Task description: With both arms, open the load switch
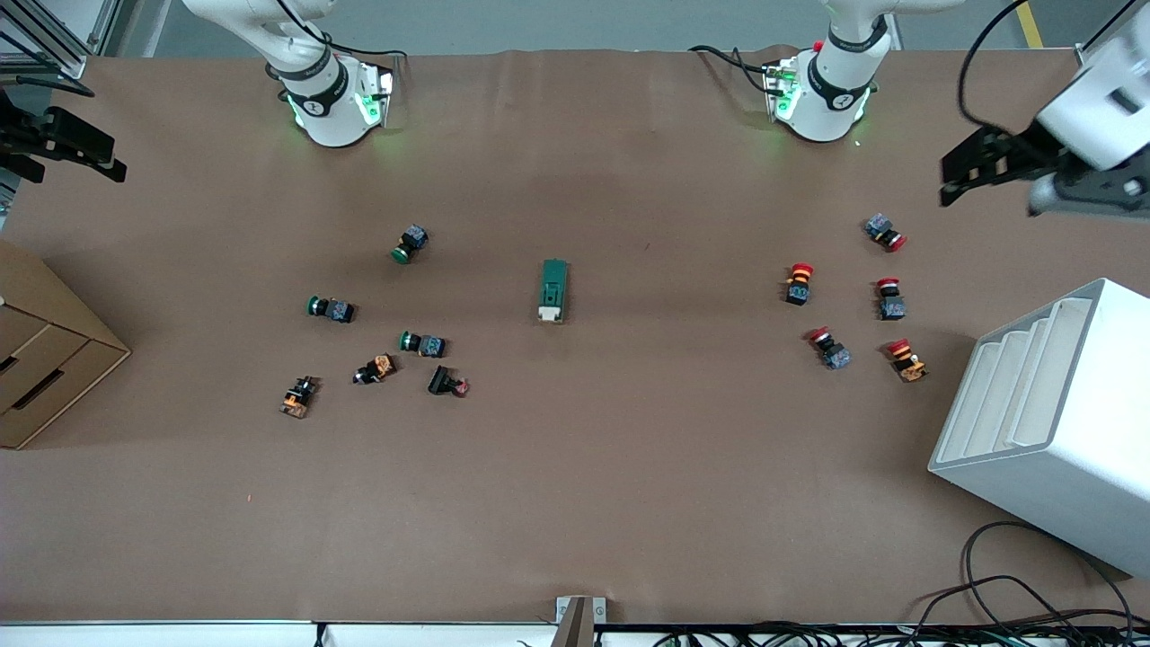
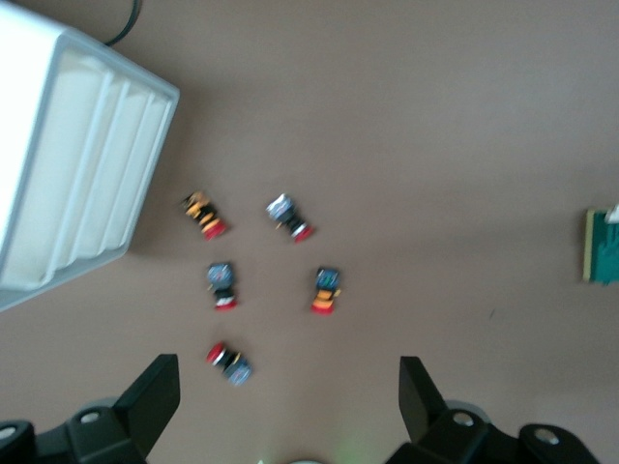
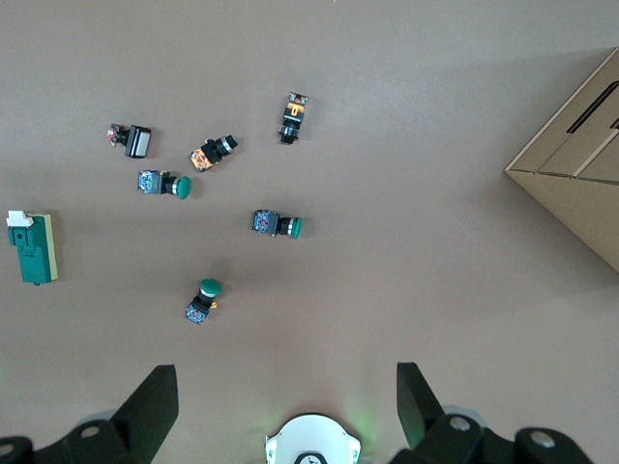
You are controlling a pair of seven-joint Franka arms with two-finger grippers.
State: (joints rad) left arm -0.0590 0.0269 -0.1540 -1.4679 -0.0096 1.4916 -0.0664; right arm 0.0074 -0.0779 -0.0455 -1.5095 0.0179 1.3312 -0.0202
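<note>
The load switch [image 1: 553, 290] is a dark-green block with a white tab at its nearer end. It lies flat at the middle of the table, untouched. It also shows at the edge of both wrist views, as the load switch [image 2: 602, 246] and the load switch [image 3: 34, 248]. My left gripper [image 1: 957, 175] hangs high over the left arm's end of the table, open and empty [image 2: 288, 377]. My right gripper [image 1: 112, 157] hangs high over the right arm's end, also open and empty [image 3: 286, 382].
Several red-capped push buttons [image 1: 844, 310] lie between the switch and a white slotted rack [image 1: 1051, 422]. Several green and orange push buttons [image 1: 377, 332] lie toward the right arm's end, near a cardboard box [image 1: 45, 359]. Cables [image 1: 1006, 602] trail at the front edge.
</note>
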